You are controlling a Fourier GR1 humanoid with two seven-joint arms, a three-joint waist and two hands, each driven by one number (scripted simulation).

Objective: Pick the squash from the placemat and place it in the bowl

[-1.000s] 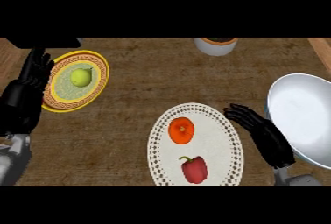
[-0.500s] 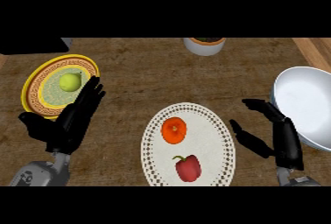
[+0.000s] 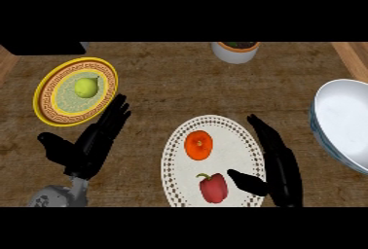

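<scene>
Counter (image 3: 179,87) w/ placemat (image 3: 244,141), plate (image 3: 50,92), bowl (image 3: 345,126), pot (image 3: 235,52).

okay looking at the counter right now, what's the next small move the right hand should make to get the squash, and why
Probably slide the right hand leftward and a little forward over the placemat, then close on the orange squash. The hand is open at the placemat's right edge, thumb near the red pepper, not yet touching the squash. The bowl waits to its right.

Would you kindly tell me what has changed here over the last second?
The right hand has moved inward over the white lace placemat, open, beside the round orange squash. The left hand has left the yellow plate. Nothing is grasped; the squash and red pepper are undisturbed, but the white bowl has shifted to the right.
</scene>
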